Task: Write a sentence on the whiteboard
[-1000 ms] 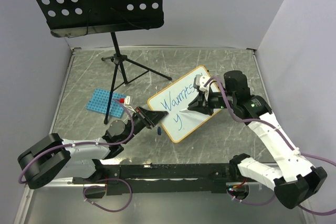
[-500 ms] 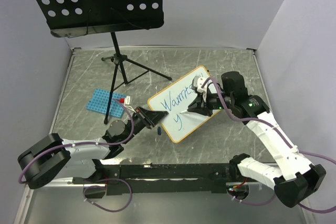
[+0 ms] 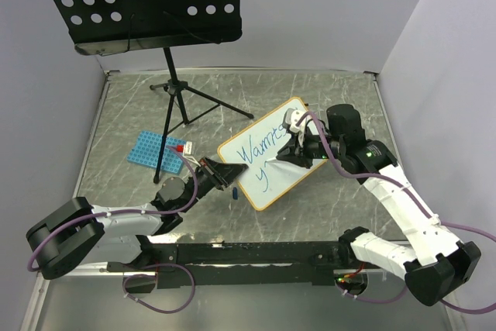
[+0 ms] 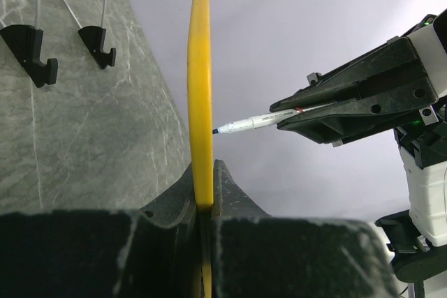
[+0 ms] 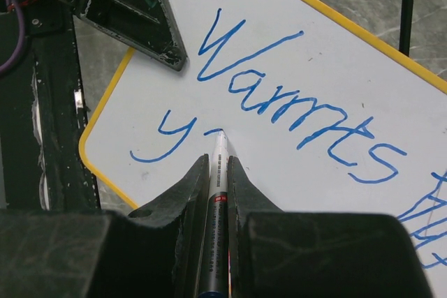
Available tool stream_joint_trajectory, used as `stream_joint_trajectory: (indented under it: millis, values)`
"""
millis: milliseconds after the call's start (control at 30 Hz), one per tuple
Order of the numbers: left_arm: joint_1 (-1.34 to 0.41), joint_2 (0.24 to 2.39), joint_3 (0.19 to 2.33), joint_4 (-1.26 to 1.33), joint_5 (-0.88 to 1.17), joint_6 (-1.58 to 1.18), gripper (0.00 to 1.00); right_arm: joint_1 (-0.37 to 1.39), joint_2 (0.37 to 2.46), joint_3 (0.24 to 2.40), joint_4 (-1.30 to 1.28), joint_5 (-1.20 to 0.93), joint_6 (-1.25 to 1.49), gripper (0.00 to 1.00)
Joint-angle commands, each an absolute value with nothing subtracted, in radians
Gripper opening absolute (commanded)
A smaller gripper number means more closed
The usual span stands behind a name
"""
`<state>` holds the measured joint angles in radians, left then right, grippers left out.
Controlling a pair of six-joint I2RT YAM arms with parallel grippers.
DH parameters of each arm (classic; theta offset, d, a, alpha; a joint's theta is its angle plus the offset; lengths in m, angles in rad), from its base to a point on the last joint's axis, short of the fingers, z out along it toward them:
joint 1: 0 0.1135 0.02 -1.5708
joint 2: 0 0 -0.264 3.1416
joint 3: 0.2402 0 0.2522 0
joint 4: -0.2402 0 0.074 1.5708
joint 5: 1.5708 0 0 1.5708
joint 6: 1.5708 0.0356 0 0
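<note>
The whiteboard [image 3: 273, 184] stands tilted mid-table, its yellow frame edge-on in the left wrist view [image 4: 199, 68]. My left gripper [image 3: 225, 170] is shut on its left frame edge. My right gripper [image 3: 288, 156] is shut on a white marker [image 5: 217, 172] whose blue tip touches the board. The sentence [image 5: 293, 95] reads "Warmts" on the upper line, with more letters at the right edge. Below it stand a "y" [image 5: 164, 141] and a short fresh stroke at the tip. The marker also shows in the left wrist view [image 4: 258, 122], its tip at the board.
A black perforated music stand [image 3: 139, 1] on a tripod [image 3: 182, 102] stands at the back left. A blue perforated rack [image 3: 151, 149] lies left of the board. A small blue cap [image 3: 233, 191] lies by the board's lower left edge.
My right gripper has shifted slightly left along the lower line, and a short new stroke has appeared after the "y". The left arm and board have not moved.
</note>
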<state>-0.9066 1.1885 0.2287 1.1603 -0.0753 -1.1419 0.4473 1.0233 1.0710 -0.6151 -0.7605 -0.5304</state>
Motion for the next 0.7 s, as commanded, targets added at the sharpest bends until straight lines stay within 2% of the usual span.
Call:
stream_joint_trajectory:
  millis: [0,667]
  values:
    - [-0.907,1.157,0.259,1.417,-0.06,-1.169,0.01,0.453,1.009,1.054,-0.578,-0.707,-0.529,0.0]
    - [-0.899,1.157,0.265,1.411,-0.061,-1.163,0.01,0.453,0.948,1.005,-0.695,-0.745,-0.6,0.0]
